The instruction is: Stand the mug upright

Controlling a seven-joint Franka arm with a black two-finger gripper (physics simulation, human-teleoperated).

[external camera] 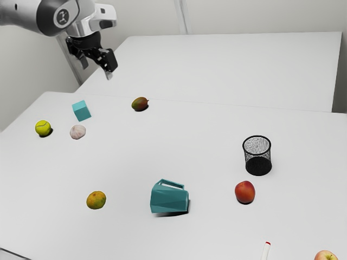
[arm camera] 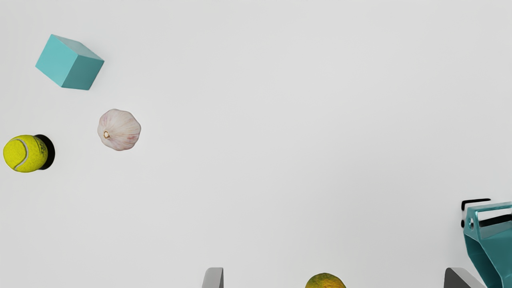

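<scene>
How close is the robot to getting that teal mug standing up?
The job looks barely begun. Nothing seems done: the mug lies on its side on the table. Nothing is in hand: the jaws stand open, up and away from it. Left, most likely: reach it, grip it, tip it upright, let go.

Bright, even light washed the white table (external camera: 190, 138). Small, dark shadows hugged the mug (external camera: 169, 200) and tennis ball (arm camera: 25, 154).

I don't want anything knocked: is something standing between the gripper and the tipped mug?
Nothing visible stands between the gripper and the mug. The mottled fruit sits to the exterior view's left of the mug, bare table between.
</scene>
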